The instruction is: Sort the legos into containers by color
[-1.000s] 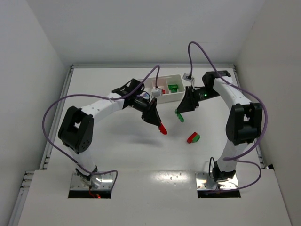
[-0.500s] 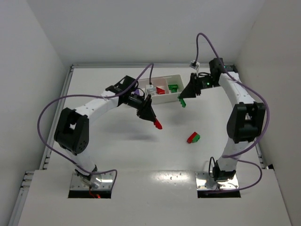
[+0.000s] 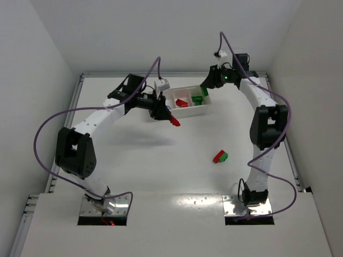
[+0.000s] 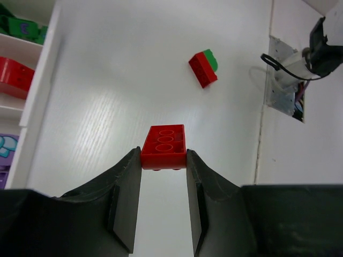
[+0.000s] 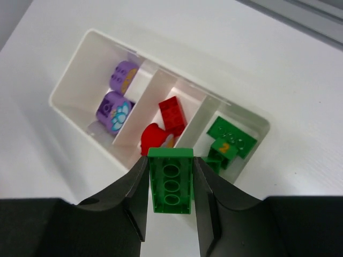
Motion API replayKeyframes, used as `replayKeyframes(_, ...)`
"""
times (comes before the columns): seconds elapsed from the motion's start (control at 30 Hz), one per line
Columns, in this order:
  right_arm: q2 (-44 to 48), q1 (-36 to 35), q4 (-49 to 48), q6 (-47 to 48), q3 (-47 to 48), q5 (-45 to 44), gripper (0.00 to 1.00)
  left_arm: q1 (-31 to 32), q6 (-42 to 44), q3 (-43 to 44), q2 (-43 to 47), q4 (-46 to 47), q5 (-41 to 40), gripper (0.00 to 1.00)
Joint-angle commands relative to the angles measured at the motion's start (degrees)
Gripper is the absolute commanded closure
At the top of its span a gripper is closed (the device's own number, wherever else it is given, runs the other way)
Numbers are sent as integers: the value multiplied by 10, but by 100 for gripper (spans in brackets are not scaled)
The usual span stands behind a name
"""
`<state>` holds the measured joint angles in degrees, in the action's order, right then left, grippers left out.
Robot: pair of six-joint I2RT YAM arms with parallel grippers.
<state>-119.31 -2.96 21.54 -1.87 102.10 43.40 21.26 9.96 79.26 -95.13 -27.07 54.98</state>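
Two glossy studded bricks; left gripper, beside the white tray, clamps the red brick; right gripper, above the tray, clamps the green brick.

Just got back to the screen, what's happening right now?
The left gripper holds a red brick over the table beside the tray. The right gripper holds a green brick above the tray, whose compartments already hold sorted pieces. A red-green stack lies on the table.
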Motion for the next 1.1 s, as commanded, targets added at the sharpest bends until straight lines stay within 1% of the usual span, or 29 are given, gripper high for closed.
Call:
replayKeyframes(0.0, -37, -9, -42, -28, 37, -45, 98, -14, -37, 22, 26, 52, -22, 100)
replayKeyframes(0.1, -59, -15, -42, -28, 50, -45, 98, -19, -63, 27, 31, 80, -44, 100)
replayKeyframes(0.17, -78, -15, -49, -28, 50, -45, 96, -19, -76, 27, 31, 100, -62, 100)
replayKeyframes(0.2, -84, -21, -49, -28, 56, -52, 92, -19, -86, 27, 31, 107, -62, 100)
replayKeyframes(0.23, -90, -21, -49, -28, 63, -52, 85, -24, -93, 27, 31, 124, -83, 100)
replayKeyframes(0.27, -95, -21, -49, -28, 64, -59, 76, -24, -100, 27, 31, 133, -91, 100)
replayKeyframes(0.3, -101, -21, -49, -28, 64, -68, 62, -24, -112, 33, 31, 144, -97, 100)
replayKeyframes(0.33, -101, -21, -49, -28, 64, -75, 51, -24, -119, 33, 31, 162, -117, 100)
replayKeyframes(0.37, -101, -27, -49, -28, 64, -81, 43, -24, -125, 33, 24, 173, -126, 100)
replayKeyframes(0.43, -94, -27, -61, -33, 56, -81, 36, -24, -142, 47, 7, 192, -145, 100)
replayKeyframes(0.47, -88, -27, -61, -33, 50, -81, 36, -24, -149, 52, -1, 212, -162, 100)
replayKeyframes(0.5, -78, -27, -61, -38, 50, -87, 33, -24, -155, 67, -24, 218, -173, 100)
replayKeyframes(0.53, -72, -27, -61, -38, 50, -87, 28, -24, -175, 74, -36, 228, -183, 100)
replayKeyframes(0.6, -53, -27, -61, -44, 38, -81, 27, -24, -194, 104, -65, 255, -196, 100)
replayKeyframes(0.63, -29, -20, -55, -50, 33, -81, 27, -24, -210, 116, -98, 263, -196, 100)
replayKeyframes(0.73, 17, -13, -32, -50, 9, -75, 27, -17, -223, 176, -150, 268, -202, 100)
replayKeyframes(0.77, 35, -8, -22, -38, -10, -75, 27, -11, -223, 189, -180, 268, -202, 100)
replayKeyframes(0.83, 96, -3, 9, 6, -54, -87, 27, -1, -223, 216, -207, 268, -215, 100)
replayKeyframes(0.87, 117, -3, 21, 22, -70, -95, 27, -1, -223, 222, -218, 268, -220, 100)
replayKeyframes(0.9, 157, 2, 31, 57, -86, -106, 27, -1, -223, 228, -239, 268, -235, 100)
replayKeyframes(0.97, 212, 8, 67, 108, -149, -125, 27, 5, -223, 240, -265, 268, -249, 100)
replayKeyframes(1.0, 229, 9, 80, 124, -165, -131, 27, 5, -223, 240, -271, 268, -249, 100)
replayKeyframes(1.03, 245, 14, 103, 158, -196, -138, 27, 11, -217, 240, -278, 268, -249, 96)
replayKeyframes(1.07, 260, 14, 116, 158, -197, -138, 27, 11, -217, 240, -283, 268, -249, 93)
